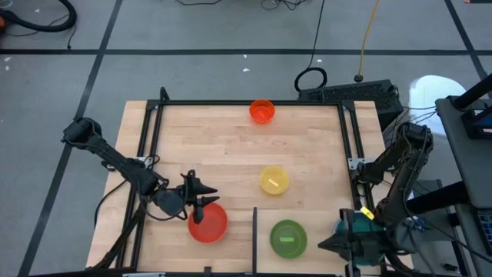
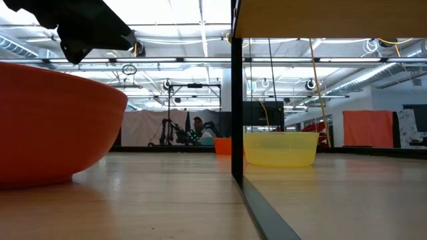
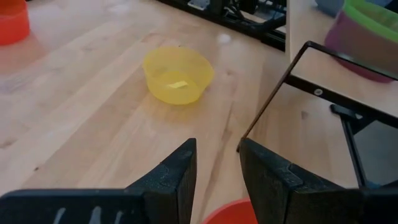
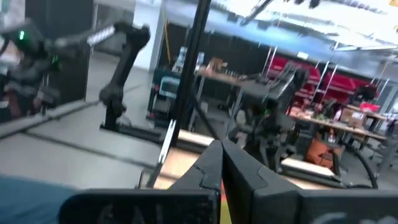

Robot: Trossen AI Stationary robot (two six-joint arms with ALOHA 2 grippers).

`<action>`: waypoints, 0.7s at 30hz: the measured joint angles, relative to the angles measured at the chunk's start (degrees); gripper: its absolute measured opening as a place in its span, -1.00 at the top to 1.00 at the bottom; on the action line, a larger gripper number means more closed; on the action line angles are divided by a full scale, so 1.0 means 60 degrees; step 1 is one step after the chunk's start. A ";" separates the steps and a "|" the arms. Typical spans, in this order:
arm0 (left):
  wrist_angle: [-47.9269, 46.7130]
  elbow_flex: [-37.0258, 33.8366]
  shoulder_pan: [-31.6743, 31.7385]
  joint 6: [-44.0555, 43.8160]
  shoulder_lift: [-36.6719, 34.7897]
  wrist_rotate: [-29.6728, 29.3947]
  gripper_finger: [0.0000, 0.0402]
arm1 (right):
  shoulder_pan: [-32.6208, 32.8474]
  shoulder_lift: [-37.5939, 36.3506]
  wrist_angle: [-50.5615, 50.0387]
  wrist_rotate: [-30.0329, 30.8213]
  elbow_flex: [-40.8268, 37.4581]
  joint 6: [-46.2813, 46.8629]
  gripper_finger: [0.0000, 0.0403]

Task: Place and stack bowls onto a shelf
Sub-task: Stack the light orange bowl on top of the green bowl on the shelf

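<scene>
No legible brand, label or writing is found on any item.

The left gripper (image 1: 201,194) is positioned over the far rim of the red bowl (image 1: 207,222), near the front of the table (image 1: 215,146). In the left wrist view its fingers (image 3: 177,177) are seen parted by a narrow gap with nothing between them; the red rim shows just below them, and contact cannot be confirmed. The right gripper (image 4: 219,163) is held off the table's right front corner, above a teal bowl (image 1: 361,240); its fingers are pressed together and nothing is seen between them.

The yellow bowl (image 1: 274,180) stands mid-table, with a small pale patch inside that cannot be identified. The orange bowl (image 1: 262,111) is placed at the far edge. The green bowl (image 1: 288,237) is noted at the front, right of the dark upright divider (image 1: 254,235); in the left wrist view it is seen nested in a purple bowl (image 3: 357,45) on the shelf (image 2: 327,19).
</scene>
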 joint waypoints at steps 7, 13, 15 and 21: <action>-0.0002 0.0000 -0.0292 -0.0035 0.0000 -0.0184 0.37 | 0.0186 -0.0085 0.1642 0.3456 0.0000 -0.1666 0.99; -0.0012 0.0000 -0.0488 -0.0033 0.0000 -0.0241 0.37 | 0.0189 -0.0447 0.1669 0.4162 -0.0129 -0.1875 0.99; -0.0012 0.0000 -0.0505 -0.0033 0.0000 -0.0244 0.37 | 0.0186 -0.0666 0.1686 0.4153 -0.0377 -0.1515 0.99; -0.0028 0.0000 -0.0505 0.0007 0.0000 -0.0244 0.37 | 0.0186 -0.1279 0.1714 0.4153 -0.1467 -0.0365 1.00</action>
